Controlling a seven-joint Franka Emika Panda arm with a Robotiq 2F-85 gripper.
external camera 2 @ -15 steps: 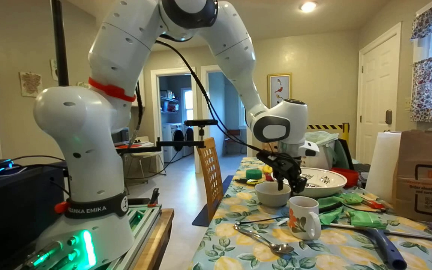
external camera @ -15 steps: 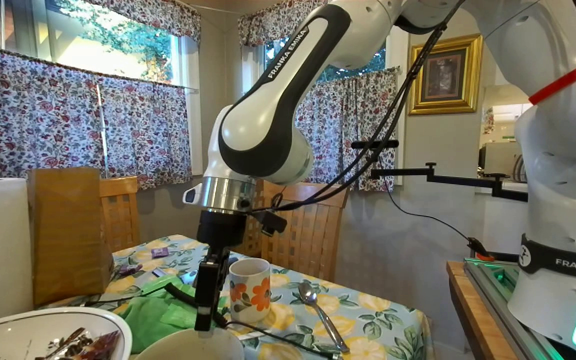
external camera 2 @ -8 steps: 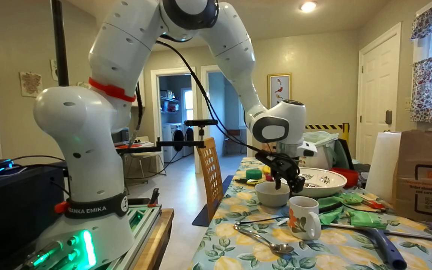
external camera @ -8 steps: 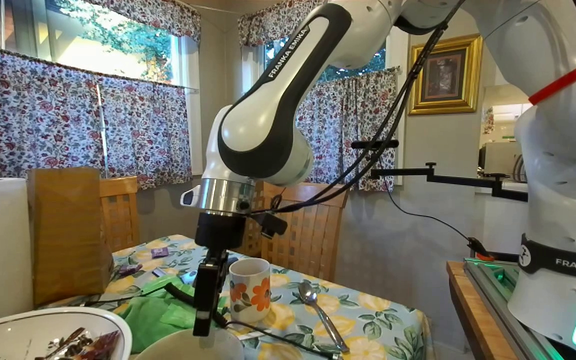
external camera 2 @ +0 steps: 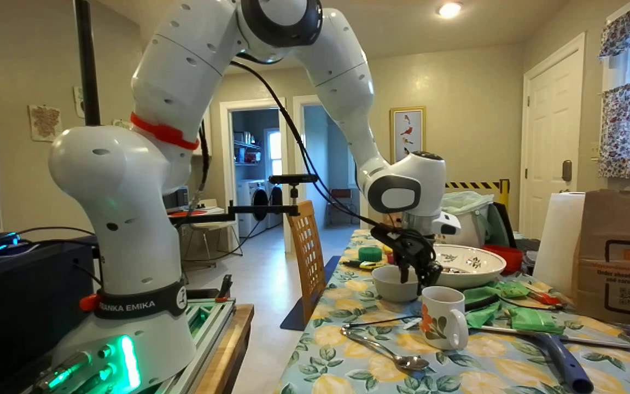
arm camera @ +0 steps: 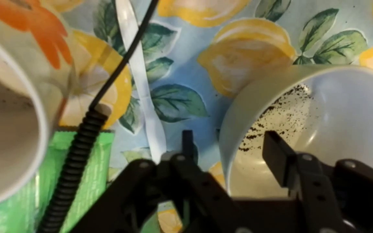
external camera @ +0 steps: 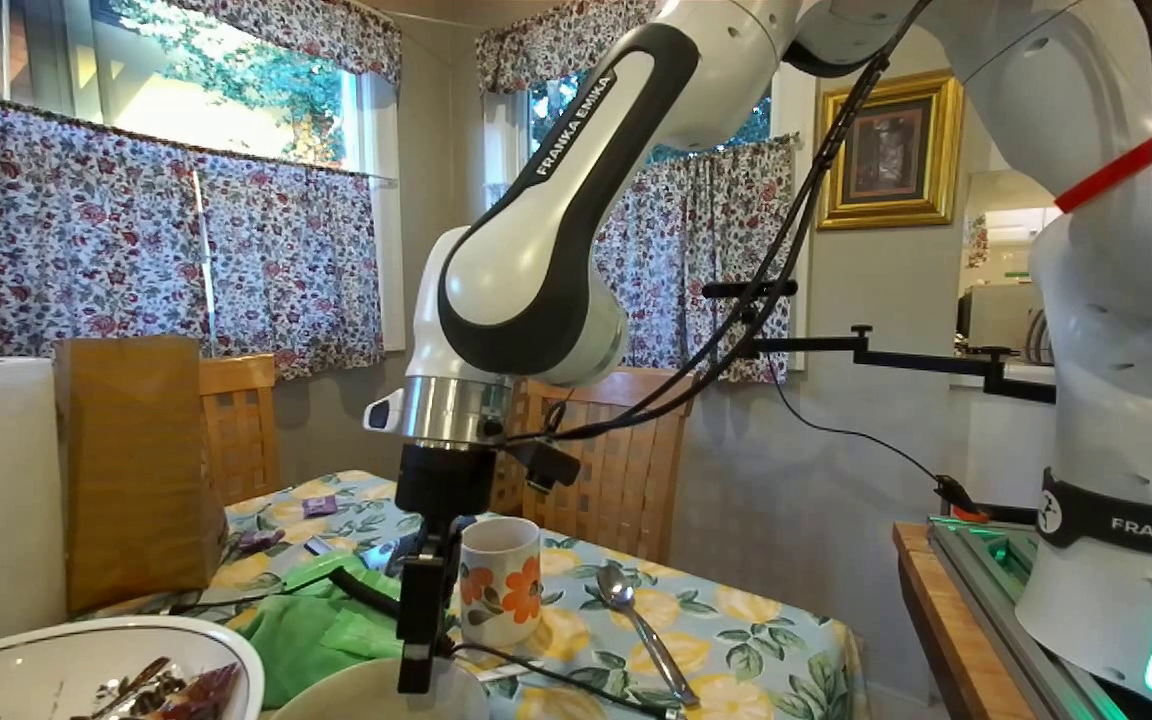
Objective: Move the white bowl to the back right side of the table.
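Note:
The white bowl (external camera 2: 391,285) stands upright on the table (external camera 2: 337,350) with its floral cloth. In an exterior view, the bowl (external camera: 336,700) is cut by the bottom edge. In the wrist view, the bowl (arm camera: 345,106) fills the right side, with dark specks inside. My gripper (arm camera: 228,137) is open and points down at the bowl's near wall. One finger (arm camera: 275,155) is inside the bowl and the other finger (arm camera: 188,145) is outside. The rim runs between them, with gaps on both sides. In both exterior views, the gripper is low at the bowl's rim.
The floral mug (external camera 2: 439,323) stands close beside the bowl. A larger white dish (external camera 2: 476,265) is on its far side. Green packets (external camera: 336,620), a black cable (arm camera: 118,71), a white plastic utensil (arm camera: 142,84) and a spoon (external camera: 646,630) lie nearby. A paper bag (external camera: 131,470) stands behind.
My gripper has come down, and its fingertips are lower at the bowl's rim. The bowl has not moved.

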